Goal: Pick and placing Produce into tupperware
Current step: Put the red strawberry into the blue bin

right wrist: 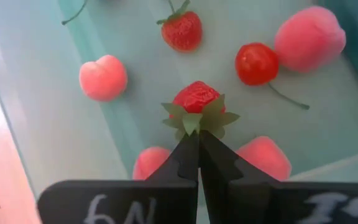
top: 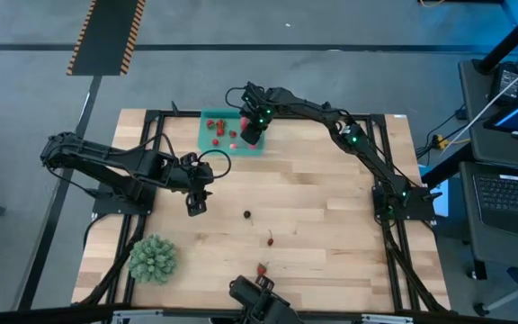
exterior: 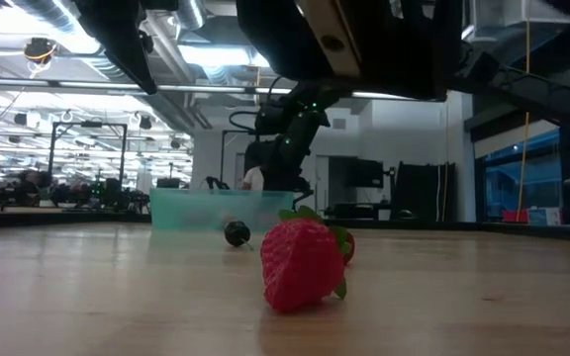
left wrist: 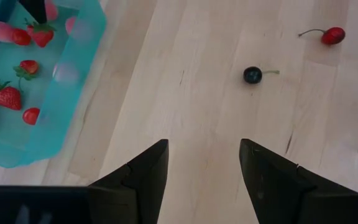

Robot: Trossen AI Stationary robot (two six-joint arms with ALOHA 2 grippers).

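Right gripper, fingers pinched on a bumpy red strawberry's leafy green cap, over the translucent teal tupperware near the tabletop's far edge. Left gripper partly open, empty.

A: How much fruit lies loose on your desk?
B: I count three: one dark cherry, one red cherry, one strawberry.
A: And containers?
B: One teal tupperware. One spiky green ball too.

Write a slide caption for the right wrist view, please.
Right hand, shut on a strawberry, over the teal container.
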